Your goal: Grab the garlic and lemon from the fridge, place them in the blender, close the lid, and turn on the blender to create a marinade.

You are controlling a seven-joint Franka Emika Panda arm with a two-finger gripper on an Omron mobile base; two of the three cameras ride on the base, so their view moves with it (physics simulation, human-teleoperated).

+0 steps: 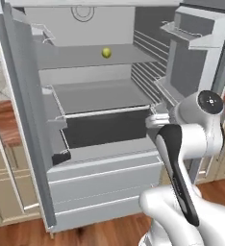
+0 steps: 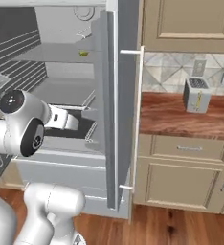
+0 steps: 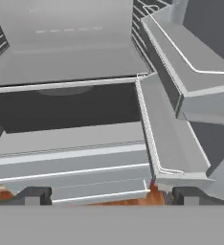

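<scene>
From the left base view, the lemon (image 1: 106, 52) sits mid-shelf high in the open fridge (image 1: 100, 110). The right base view agrees. In the hand view our gripper (image 3: 109, 195) hangs spread, empty; we expect a light, firm, roll-prone fruit, best pinched across its middle.

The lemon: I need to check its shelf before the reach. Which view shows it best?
The left base view: the lemon sits unobstructed on an upper shelf of the open fridge. The right base view gives only a small yellow-green speck beside the door edge.
</scene>
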